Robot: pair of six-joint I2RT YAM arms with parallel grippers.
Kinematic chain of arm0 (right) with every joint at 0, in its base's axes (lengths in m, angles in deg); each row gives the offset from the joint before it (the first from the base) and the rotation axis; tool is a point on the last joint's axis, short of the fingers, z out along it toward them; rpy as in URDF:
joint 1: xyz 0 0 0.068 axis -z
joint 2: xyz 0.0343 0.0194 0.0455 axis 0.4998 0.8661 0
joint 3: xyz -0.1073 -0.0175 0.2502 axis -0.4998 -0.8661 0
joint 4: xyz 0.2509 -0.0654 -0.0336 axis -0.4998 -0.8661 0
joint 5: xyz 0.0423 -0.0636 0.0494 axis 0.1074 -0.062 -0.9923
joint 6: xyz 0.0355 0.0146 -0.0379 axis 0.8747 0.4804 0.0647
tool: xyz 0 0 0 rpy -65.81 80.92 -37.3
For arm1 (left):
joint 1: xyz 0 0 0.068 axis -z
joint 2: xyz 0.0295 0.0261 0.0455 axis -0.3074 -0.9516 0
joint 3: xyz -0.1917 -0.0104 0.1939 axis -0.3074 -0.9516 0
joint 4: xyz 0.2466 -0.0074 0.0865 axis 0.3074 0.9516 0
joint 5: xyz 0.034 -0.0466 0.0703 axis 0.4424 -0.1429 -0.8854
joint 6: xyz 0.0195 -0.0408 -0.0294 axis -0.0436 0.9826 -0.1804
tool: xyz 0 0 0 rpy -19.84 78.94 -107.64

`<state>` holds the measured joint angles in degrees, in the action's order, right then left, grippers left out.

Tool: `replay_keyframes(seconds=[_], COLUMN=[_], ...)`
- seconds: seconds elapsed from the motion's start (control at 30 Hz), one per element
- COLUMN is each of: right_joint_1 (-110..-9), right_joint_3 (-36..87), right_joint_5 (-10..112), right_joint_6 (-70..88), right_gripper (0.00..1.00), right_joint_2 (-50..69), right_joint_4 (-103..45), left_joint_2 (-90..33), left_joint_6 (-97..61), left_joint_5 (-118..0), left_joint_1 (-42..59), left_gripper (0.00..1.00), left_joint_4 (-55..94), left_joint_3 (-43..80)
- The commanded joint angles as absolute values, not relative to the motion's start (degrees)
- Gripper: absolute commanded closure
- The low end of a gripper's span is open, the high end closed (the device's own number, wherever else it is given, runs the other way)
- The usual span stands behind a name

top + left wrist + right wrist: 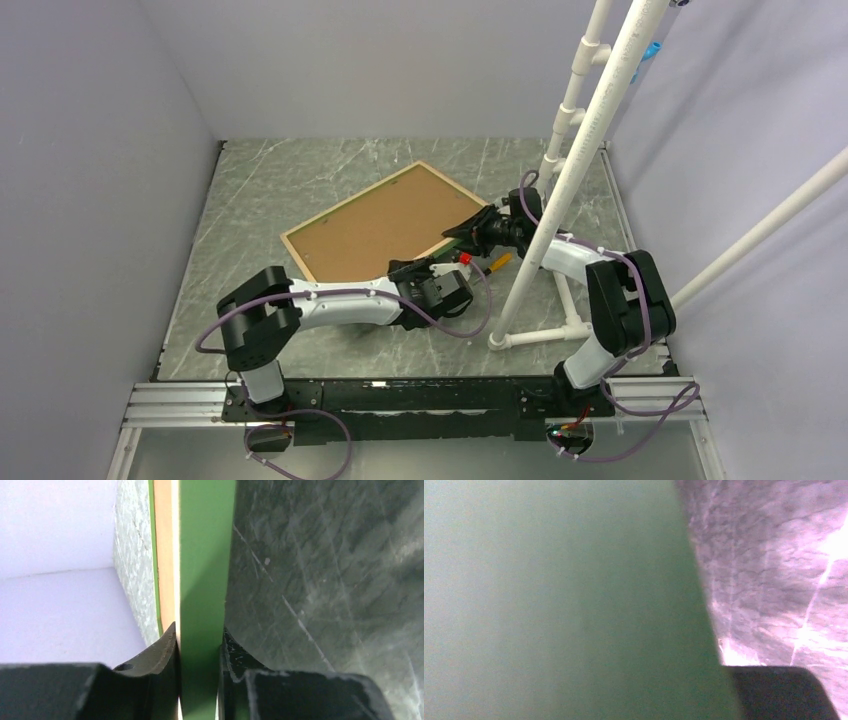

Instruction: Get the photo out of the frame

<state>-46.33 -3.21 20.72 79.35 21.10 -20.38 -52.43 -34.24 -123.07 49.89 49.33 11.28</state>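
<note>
Left wrist view: left gripper (199,645) clamps the green, wood-rimmed frame (205,555) at centre; right gripper (476,228) hold unclear.

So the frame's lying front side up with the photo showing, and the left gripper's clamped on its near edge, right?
Not front up. The top view shows the frame back side up: a light wood rim around the brown backing board, with no photo in sight. The rest holds: the left wrist view shows the left gripper clamped on its edge.
</note>
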Motion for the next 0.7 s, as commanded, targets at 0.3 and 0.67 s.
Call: replay_keyframes(seconds=[0.3, 0.67], right_joint_1=[-37.96, -32.55], right_joint_3=[4.63, 11.51], right_joint_5=[15.51, 28.97], right_joint_6=[64.45, 42.99], right_gripper=[0.12, 0.09], right_joint_2=[13.58, 6.11], right_joint_4=[-22.26, -45.31], left_joint_2=[-40.26, -41.56], left_joint_6=[-30.01, -26.43], left_joint_5=[-109.04, -94.1], left_joint_1=[43.2, 26.71], left_gripper=[1.0, 1.0], left_joint_4=[68.39, 84.43], left_joint_3=[26.07, 54.39])
